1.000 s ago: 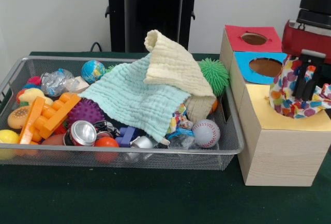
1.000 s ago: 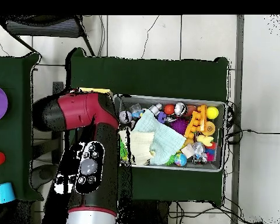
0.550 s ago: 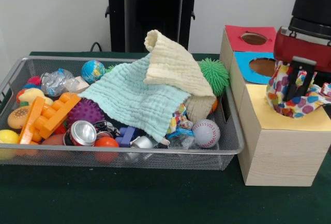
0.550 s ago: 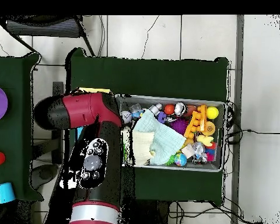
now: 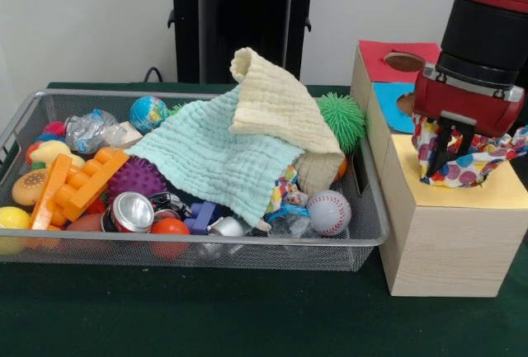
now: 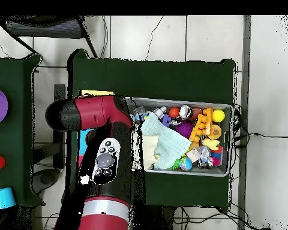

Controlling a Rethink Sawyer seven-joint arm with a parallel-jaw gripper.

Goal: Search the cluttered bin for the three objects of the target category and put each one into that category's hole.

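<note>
My gripper point(image 5: 450, 152) hangs over the yellow-topped box point(image 5: 462, 196), and it is shut, gripping a cloth. A soft, crumpled spotted cloth point(image 5: 470, 163) sits bunched at that box's hole, not fully in. I judge three cloths remain in the wire bin point(image 5: 363, 233): a waffle-textured mint cloth point(image 5: 216, 159) and a cream cloth point(image 5: 276, 105), draped over hard plastic toys, and a spotted one peeking out under the mint one.

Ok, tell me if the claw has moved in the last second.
Yes. In the front view the claw, with the spotted cloth, has lowered and shifted left over the yellow box top, toward the bin.
</note>
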